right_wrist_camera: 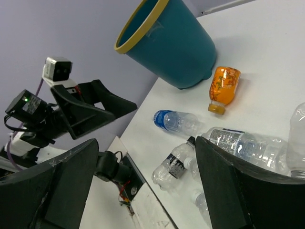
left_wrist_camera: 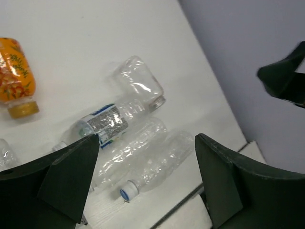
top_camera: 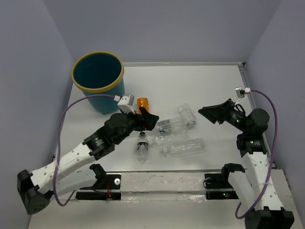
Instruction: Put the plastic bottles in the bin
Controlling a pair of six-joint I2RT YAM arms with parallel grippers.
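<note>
Out on the desk (top_camera: 214, 81), not inside the bin (top_camera: 102, 101): every one of the plastic bottles (top_camera: 171, 136). Counting seven, hard to separate the clear ones in the pile.

Lying on its side just to the right of the bin: the orange bottle (top_camera: 143, 103). Clustered mid-desk to its right: a wide clear bottle (top_camera: 187, 114), a labelled bottle (top_camera: 167, 125), a long clear bottle with a blue-white cap (top_camera: 185, 147), plus a small dark-capped bottle (top_camera: 142, 147) nearer the arms.

Looking down into the bin from the top camera, nothing but teal floor. So calling it zero done, whole job left.

Hovering over the near-left side of the pile, close by the orange one: left gripper (top_camera: 148, 119), spread wide, holding nothing. Hanging well off to the right of the pile: right gripper (top_camera: 212, 114), also wide apart and empty. No contact with any bottle visible in either wrist view.

Probably a first grab next, most likely the orange bottle or the labelled one, being closest to the left gripper.
</note>
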